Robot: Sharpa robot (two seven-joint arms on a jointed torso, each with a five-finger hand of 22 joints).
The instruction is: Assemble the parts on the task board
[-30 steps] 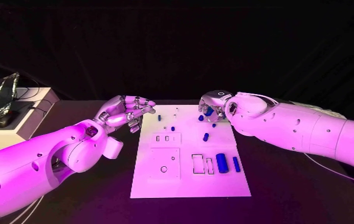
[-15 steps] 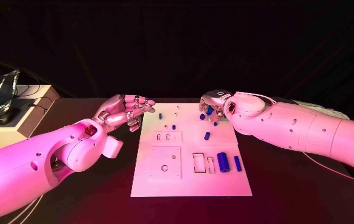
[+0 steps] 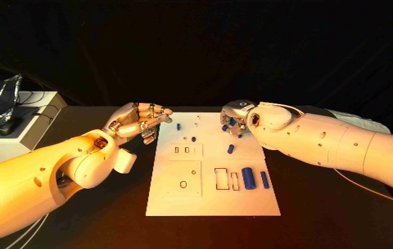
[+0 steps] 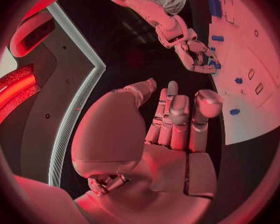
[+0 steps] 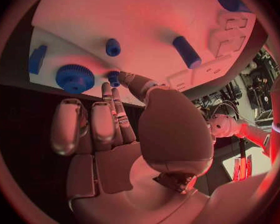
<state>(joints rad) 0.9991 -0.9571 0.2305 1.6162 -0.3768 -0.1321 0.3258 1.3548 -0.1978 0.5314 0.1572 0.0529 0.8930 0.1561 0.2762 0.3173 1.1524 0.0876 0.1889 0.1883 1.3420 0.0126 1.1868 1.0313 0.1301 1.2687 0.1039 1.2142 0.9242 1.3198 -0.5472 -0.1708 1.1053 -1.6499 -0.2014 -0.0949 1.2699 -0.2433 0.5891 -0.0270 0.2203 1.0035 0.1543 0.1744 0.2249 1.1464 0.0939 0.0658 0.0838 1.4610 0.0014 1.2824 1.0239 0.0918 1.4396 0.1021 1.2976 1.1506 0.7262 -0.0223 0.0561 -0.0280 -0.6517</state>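
On the near half of the flat white task board [image 3: 211, 200], a thick blue cylinder [image 3: 248, 178] and a slimmer blue bar [image 3: 264, 179] lie beside rectangular slots, with bare board toward the near edge. The left hand [image 3: 139, 123] hovers off the board's left edge, fingers curled on nothing. At the far right corner the right hand [image 3: 235, 119] is down at the board; the right wrist view shows its fingers [image 5: 112, 115] loosely together, empty, near a blue toothed gear [image 5: 75, 78].

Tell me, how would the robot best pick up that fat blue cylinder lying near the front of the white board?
Probably from above, fingers pinching its long round sides at mid-length: the blue cylinder lies flat on the task board, with a slimmer blue rod close beside.
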